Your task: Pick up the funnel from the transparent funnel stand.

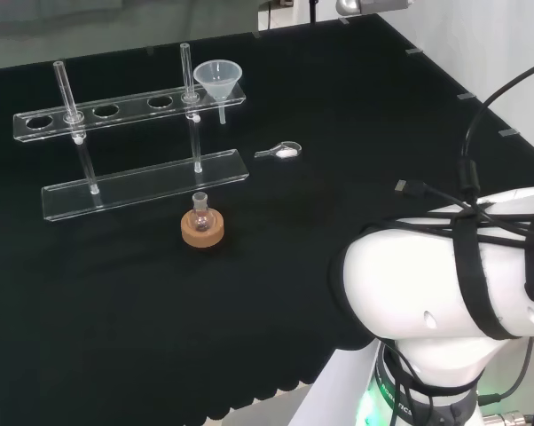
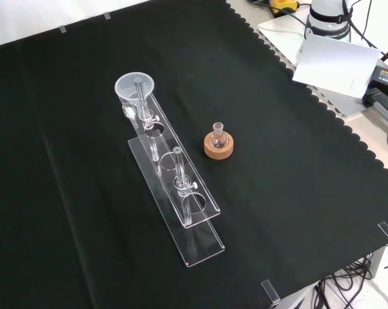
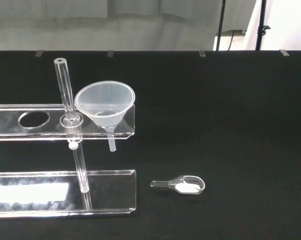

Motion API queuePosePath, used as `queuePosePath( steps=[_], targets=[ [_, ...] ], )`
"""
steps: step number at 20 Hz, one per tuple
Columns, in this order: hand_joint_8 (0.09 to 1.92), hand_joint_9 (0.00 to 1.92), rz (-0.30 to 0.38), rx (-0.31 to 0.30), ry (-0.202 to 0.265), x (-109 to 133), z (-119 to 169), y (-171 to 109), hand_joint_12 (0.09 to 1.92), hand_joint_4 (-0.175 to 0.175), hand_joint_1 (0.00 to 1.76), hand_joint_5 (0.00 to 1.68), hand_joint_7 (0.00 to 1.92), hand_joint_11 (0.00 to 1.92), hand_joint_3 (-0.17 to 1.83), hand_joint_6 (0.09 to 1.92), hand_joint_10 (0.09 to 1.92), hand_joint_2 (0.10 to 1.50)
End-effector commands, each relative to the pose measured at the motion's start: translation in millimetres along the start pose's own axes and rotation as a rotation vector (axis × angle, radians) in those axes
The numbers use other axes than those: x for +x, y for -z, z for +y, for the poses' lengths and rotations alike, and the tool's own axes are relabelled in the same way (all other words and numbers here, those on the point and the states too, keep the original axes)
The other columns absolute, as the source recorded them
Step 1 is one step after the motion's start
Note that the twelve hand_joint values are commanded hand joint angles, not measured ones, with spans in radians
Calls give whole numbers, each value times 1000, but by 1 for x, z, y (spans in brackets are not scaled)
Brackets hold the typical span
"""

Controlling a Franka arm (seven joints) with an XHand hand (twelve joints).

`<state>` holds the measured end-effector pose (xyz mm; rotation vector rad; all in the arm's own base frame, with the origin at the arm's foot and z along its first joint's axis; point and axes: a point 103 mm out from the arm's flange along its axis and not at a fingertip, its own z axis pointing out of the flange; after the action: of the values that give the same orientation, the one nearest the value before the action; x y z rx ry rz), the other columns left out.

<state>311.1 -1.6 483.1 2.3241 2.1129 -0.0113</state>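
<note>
Black cloth (image 1: 276, 266) covers most of the bench, and it is the largest thing in all three views. At the right of the head view stands the white link of the arm (image 1: 444, 275), with black cables strapped across it. The state of the fingers cannot be told.

Next in size is the transparent funnel stand (image 1: 134, 146): a flat clear base plate on the cloth, two thin upright rods, and an upper plate with round holes. In the head view it lies across the left part of the cloth; in the front view it runs from the upper left down toward the lower middle (image 2: 174, 193).

The funnel (image 1: 218, 82) sits upright in the last hole at the right end of the upper plate in the head view, just beside one rod. Its wide mouth is above the plate and its stem hangs below, as the wrist view (image 3: 106, 104) shows plainly.

A cork ring (image 1: 201, 229) stands near the base plate, apart from it, and carries a small round flask (image 1: 200, 211).

A small clear scoop (image 3: 183, 185) with white powder lies on the cloth near the stand's end.
</note>
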Motion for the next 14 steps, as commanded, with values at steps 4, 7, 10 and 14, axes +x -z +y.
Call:
queuePosePath(
  steps=[4,7,10,14],
  targets=[
    [421,112,9,0,-24,0,10,-5,1266,29,0,197,1,0,463,87,592,1132],
    [422,112,4,22,-37,2,16,-5,1266,28,0,200,1,0,461,87,592,1133],
    [424,112,3,45,-45,6,31,-13,1266,28,0,202,1,0,459,87,592,1133],
    [425,113,2,43,-55,6,37,-23,1265,27,0,205,1,0,455,87,593,1133]
  ],
)
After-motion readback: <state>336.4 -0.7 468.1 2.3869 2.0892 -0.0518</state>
